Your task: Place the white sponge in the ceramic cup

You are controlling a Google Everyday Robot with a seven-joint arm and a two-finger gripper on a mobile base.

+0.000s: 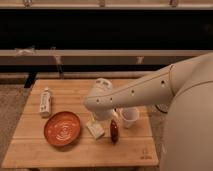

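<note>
The white sponge (95, 129) is a small cream block lying on the wooden table (35, 145), just right of the orange plate. The ceramic cup (130, 117) is a small white round cup standing upright to the sponge's right, near the table's right side. My arm reaches in from the right, and its wrist hides the table's middle. My gripper (103, 119) hangs below the wrist, right over the sponge's upper end and left of the cup. It does not touch the sponge.
An orange-brown patterned plate (62, 128) sits at the front left. A white bottle-like tube (45, 102) lies at the far left. A dark reddish oval object (114, 131) stands between sponge and cup. A dark wall with rails runs behind the table.
</note>
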